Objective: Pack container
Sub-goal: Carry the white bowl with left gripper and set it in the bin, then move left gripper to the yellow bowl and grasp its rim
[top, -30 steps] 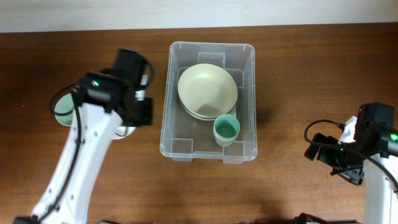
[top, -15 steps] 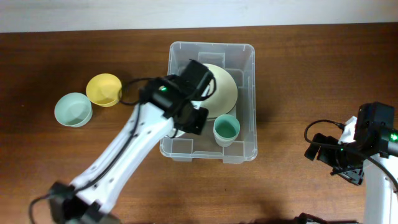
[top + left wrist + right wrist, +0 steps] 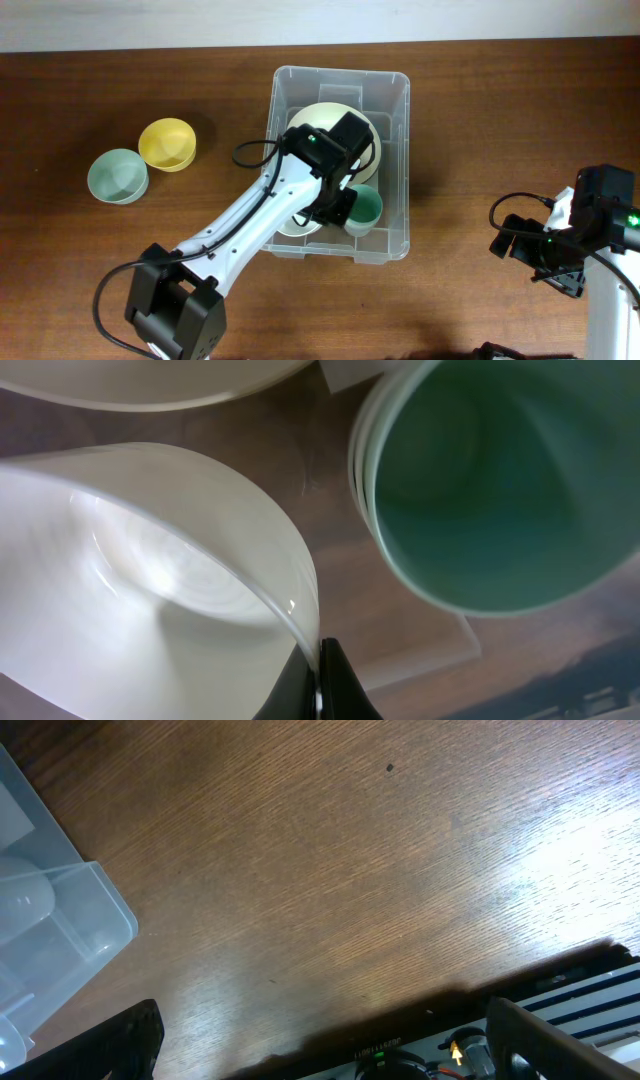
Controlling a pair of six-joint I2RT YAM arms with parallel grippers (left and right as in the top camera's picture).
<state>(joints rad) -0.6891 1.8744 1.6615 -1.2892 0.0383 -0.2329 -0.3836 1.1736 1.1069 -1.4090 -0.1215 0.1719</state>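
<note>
Inside the container (image 3: 340,72), the left gripper (image 3: 318,680) pinches the rim of a white bowl (image 3: 150,590); right of the container, the right gripper (image 3: 322,1010) gapes wide, empty.

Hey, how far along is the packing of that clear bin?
Done: a cream bowl and a teal cup sit in the container. In hand: the left tool pinches a white bowl by its rim, beside the cup. Left: set it down, then likely pack the yellow bowl and green bowl on the table.
</note>
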